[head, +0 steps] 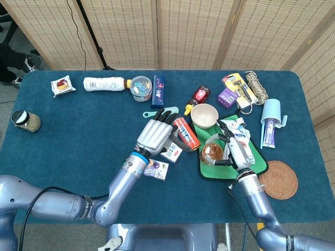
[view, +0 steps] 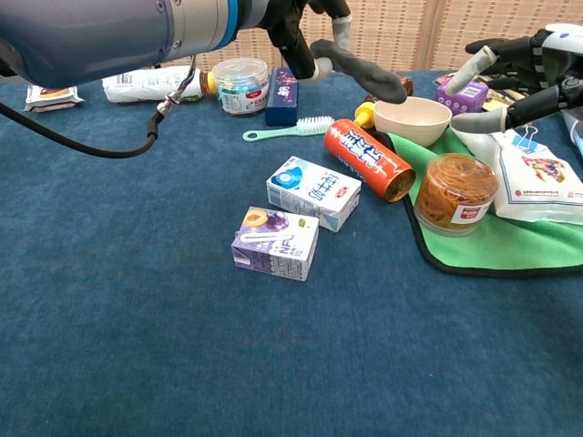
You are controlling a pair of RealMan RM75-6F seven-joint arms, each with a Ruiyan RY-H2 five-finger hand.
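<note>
My left hand [head: 157, 133] hovers with fingers stretched out and apart above a blue-and-white carton [head: 171, 152], holding nothing; its fingertips reach toward the green brush, beside the lying orange can [head: 187, 133]. In the chest view this left hand [view: 314, 41] hangs over the orange can [view: 369, 159] and the carton [view: 314, 191]. A purple carton [view: 275, 242] lies nearer the front. My right hand [head: 235, 146] is over a white pouch [view: 537, 187] on the green cloth [view: 474, 246], fingers apart and empty, beside a jar of rubber bands [view: 455, 189]. The right hand [view: 524, 77] shows raised at the top right.
A cream bowl [head: 204, 115] and green brush [head: 157, 112] lie behind the can. Along the back stand a white bottle [head: 106, 83], plastic tub [head: 141, 88], blue box [head: 158, 90] and rope [head: 256, 86]. A woven coaster [head: 278, 179] and blue cup [head: 272, 112] sit right; a seed jar [head: 25, 121] left.
</note>
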